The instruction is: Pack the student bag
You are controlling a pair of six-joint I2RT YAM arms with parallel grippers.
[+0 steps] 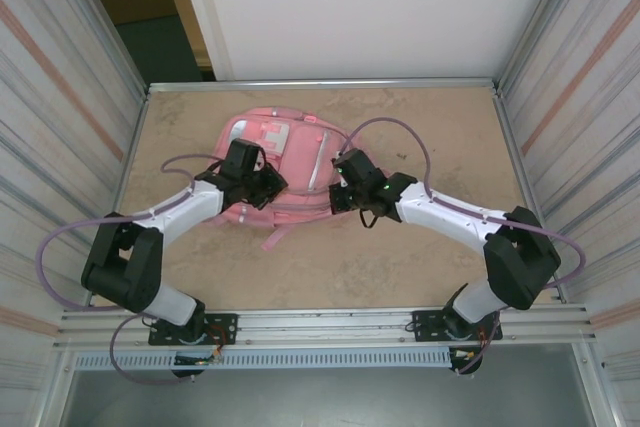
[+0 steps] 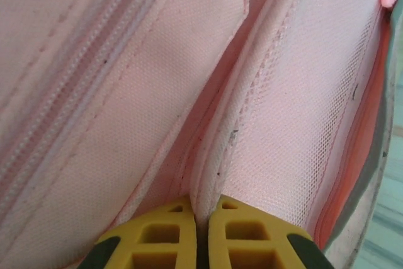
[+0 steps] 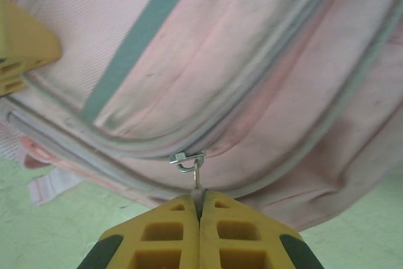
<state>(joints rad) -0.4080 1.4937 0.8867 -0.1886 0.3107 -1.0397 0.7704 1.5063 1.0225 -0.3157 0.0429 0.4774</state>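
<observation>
Beige tabletop, walled by ribbed metal panels, carries the student bag, which lies flat between both arms. At the bag's near-left edge the left claw is pinched tight on a piped seam beside a mesh panel. At the bag's right side the right claw is closed on a metal zipper pull. Any print on the bag is too small to read.

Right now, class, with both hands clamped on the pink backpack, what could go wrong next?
The right hand pinches only the tip of the small metal zip pull; it may slip free. The left hand holds just a thin fabric edge; if that slips, the backpack could slide instead of unzipping.
</observation>
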